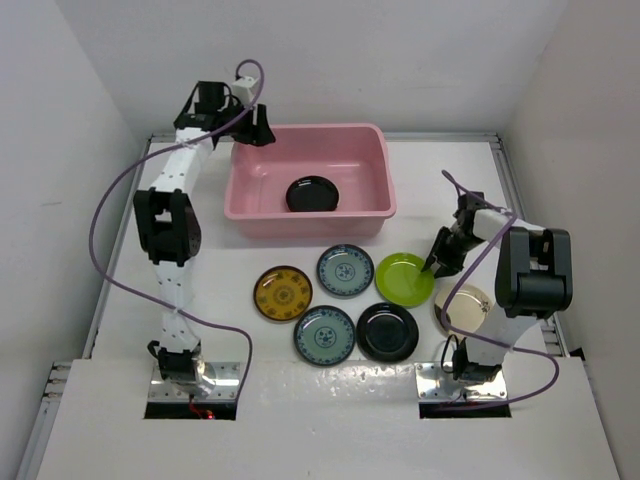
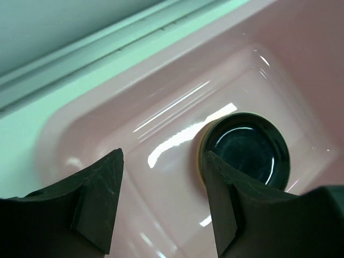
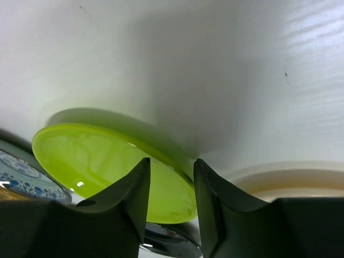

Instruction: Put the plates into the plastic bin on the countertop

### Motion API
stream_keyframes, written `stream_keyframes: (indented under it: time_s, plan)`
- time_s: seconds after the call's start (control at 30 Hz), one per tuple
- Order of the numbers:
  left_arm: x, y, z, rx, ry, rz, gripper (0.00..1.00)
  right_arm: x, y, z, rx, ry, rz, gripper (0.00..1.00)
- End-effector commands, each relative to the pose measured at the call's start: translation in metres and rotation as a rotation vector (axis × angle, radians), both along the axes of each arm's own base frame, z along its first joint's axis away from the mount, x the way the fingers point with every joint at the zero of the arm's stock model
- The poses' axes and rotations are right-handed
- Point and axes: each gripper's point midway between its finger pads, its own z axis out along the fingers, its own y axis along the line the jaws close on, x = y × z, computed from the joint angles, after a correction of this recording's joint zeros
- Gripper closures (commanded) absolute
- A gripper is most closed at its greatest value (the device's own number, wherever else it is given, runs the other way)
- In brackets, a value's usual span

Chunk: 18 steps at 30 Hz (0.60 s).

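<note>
The pink plastic bin (image 1: 372, 176) (image 2: 177, 80) stands at the back of the white countertop (image 1: 440, 180), with one glossy black plate (image 1: 312, 194) (image 2: 248, 151) lying flat inside. My left gripper (image 1: 256, 130) (image 2: 161, 158) hangs open and empty over the bin's back left corner. In front of the bin lie a yellow-brown plate (image 1: 283, 293), two blue-grey plates (image 1: 345, 270) (image 1: 325, 334), a lime green plate (image 1: 402, 280) (image 3: 102, 161), a black plate (image 1: 387, 331) and a cream plate (image 1: 468, 310) (image 3: 290, 185). My right gripper (image 1: 437, 262) (image 3: 171, 164) straddles the lime plate's right rim, jaws narrowed but still apart.
White walls close in on the left, back and right of the table. Metal edging (image 1: 520, 200) runs along the table sides. The cream plate sits close under my right arm, beside the lime one.
</note>
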Motion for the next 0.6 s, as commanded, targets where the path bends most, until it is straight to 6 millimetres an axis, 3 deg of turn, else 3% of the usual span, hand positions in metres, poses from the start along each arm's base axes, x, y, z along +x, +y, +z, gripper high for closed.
stream_keyframes:
  time_s: [0.0, 0.07, 0.1, 0.23, 0.33, 0.37, 0.4, 0.43, 0.57]
  plan:
    - [-0.011, 0.018, 0.076, 0.0, -0.156, -0.006, 0.36, 0.001, 0.003, -0.007, -0.008, -0.025, 0.02, 0.63]
    - [-0.018, 0.024, 0.085, 0.008, -0.165, -0.012, 0.36, -0.003, 0.004, -0.013, -0.013, -0.034, 0.027, 0.63]
    - [-0.022, 0.028, 0.076, 0.011, -0.137, -0.015, 0.36, -0.004, 0.004, -0.015, -0.013, -0.031, 0.03, 0.63]
    - [-0.033, 0.042, 0.076, -0.012, -0.096, -0.013, 0.36, -0.006, 0.006, -0.021, -0.008, -0.046, 0.029, 0.62]
    - [-0.048, 0.044, 0.075, -0.023, -0.077, -0.033, 0.36, -0.014, 0.012, -0.026, -0.006, -0.04, 0.045, 0.76]
    - [-0.051, 0.049, 0.072, -0.016, -0.067, -0.029, 0.36, -0.014, 0.014, -0.026, -0.005, -0.05, 0.046, 0.89]
    - [-0.054, 0.051, 0.059, 0.003, -0.042, -0.028, 0.36, -0.017, 0.013, -0.028, -0.015, -0.046, 0.047, 0.95]
    - [-0.057, 0.051, 0.063, 0.003, -0.047, -0.028, 0.36, -0.016, 0.011, -0.027, -0.027, -0.053, 0.04, 1.0]
    - [-0.063, 0.052, 0.056, 0.019, -0.03, -0.041, 0.36, -0.026, -0.001, -0.02, -0.098, -0.049, 0.036, 1.0]
